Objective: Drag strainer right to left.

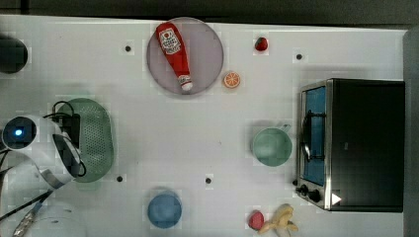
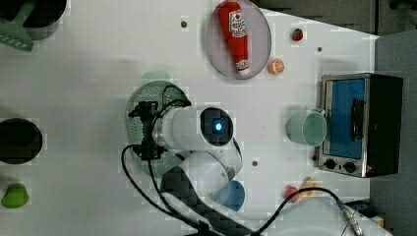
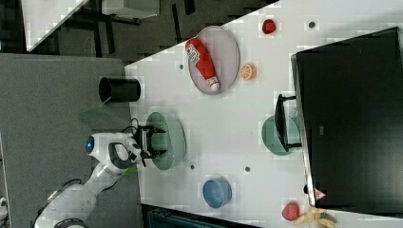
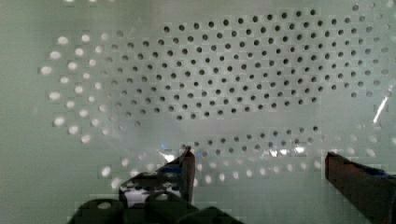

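Strainer (image 1: 96, 138) sits on the white bench (image 1: 197, 128) at the top view's left, nothing loose inside it. Directly over it hangs the end effector (image 4: 259, 163), fingers (image 4: 187, 165) spread wide, gripping nothing, down inside the perforated bowl. Well away from the end effector, a ketchup bottle (image 1: 174, 55) lies on a round plate (image 1: 207, 49), while the green cup (image 1: 271, 146) and blue bowl (image 1: 164, 209) hold nothing. The left view adds a black pot (image 2: 18, 140).
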{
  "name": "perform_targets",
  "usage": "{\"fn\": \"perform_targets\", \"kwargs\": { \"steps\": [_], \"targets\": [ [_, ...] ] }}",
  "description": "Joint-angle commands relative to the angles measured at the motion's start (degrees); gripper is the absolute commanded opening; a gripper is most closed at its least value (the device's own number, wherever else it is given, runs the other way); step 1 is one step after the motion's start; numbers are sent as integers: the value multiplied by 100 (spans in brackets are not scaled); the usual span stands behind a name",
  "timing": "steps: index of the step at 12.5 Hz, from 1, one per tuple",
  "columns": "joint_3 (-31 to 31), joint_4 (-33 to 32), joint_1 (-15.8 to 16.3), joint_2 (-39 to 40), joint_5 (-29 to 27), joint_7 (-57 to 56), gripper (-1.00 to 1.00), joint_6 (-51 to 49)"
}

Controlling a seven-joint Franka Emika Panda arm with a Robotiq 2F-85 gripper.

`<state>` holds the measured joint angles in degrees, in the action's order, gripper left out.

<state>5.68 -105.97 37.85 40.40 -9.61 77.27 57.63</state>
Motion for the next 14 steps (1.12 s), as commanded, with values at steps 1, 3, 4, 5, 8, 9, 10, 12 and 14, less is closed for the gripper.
{"fn": "perform_targets", "kwargs": {
  "steps": [1,3,4,5,8,9,10,12,14],
  "targets": [
    [-33,234,74,42,27,276,100,50],
    [-123,211,50,-270,41,-229,100,-471],
    [-228,199,38,-535,54,-675,100,-909],
    [-371,199,27,-851,55,-1086,100,-1325],
    [-905,201,-52,-1966,55,-2317,100,-2347],
    [-1121,202,-94,-2361,55,-2799,100,-2683],
    [-1367,207,-137,-2752,55,-3208,100,-3040],
    [-1944,216,-234,-3517,89,-3961,100,-3782],
    [-2542,221,-355,-4159,372,-4987,100,-4362]
  ]
}}
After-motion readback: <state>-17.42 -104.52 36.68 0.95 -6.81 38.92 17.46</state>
